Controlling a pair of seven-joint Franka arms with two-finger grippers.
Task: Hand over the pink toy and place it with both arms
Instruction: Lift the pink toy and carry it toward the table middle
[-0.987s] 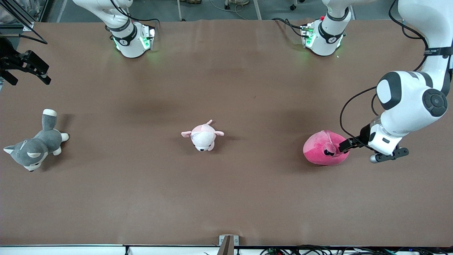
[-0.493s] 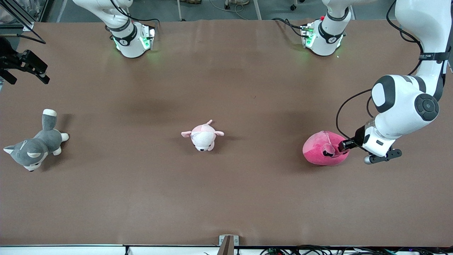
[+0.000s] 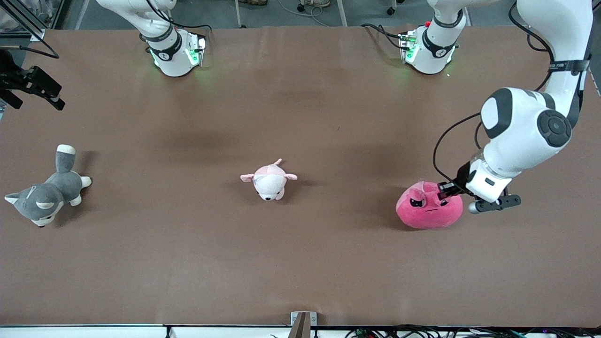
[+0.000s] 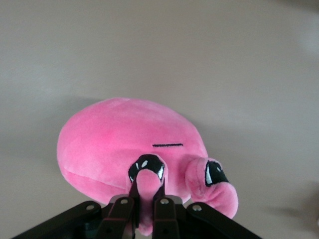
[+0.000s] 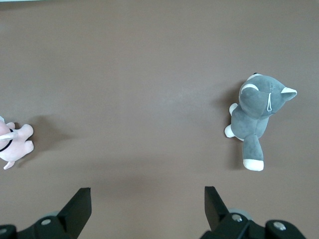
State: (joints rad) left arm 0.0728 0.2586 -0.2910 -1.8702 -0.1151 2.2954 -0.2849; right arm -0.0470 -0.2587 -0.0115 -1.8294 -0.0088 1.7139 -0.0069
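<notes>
The pink toy (image 3: pixel 428 210) is a round hot-pink plush with dark eyes and a thin line mouth, toward the left arm's end of the table. My left gripper (image 3: pixel 443 190) is shut on one of its small ears, and the toy now faces the front camera. In the left wrist view the toy (image 4: pixel 124 139) fills the middle and my left gripper (image 4: pixel 148 191) pinches the ear between its black fingers. My right gripper (image 3: pixel 35 87) hangs open and empty at the right arm's end of the table; its wrist view shows my right gripper (image 5: pixel 148 196) wide apart.
A pale pink-and-white plush (image 3: pixel 268 180) lies at the table's middle, also seen in the right wrist view (image 5: pixel 12 142). A grey-and-white plush dog (image 3: pixel 44 192) lies near the right arm's end, also in the right wrist view (image 5: pixel 256 117).
My left gripper has pulled the pink toy by its ear, turning it upright so its face shows, and shifted it slightly toward the middle. The right arm barely moved.
</notes>
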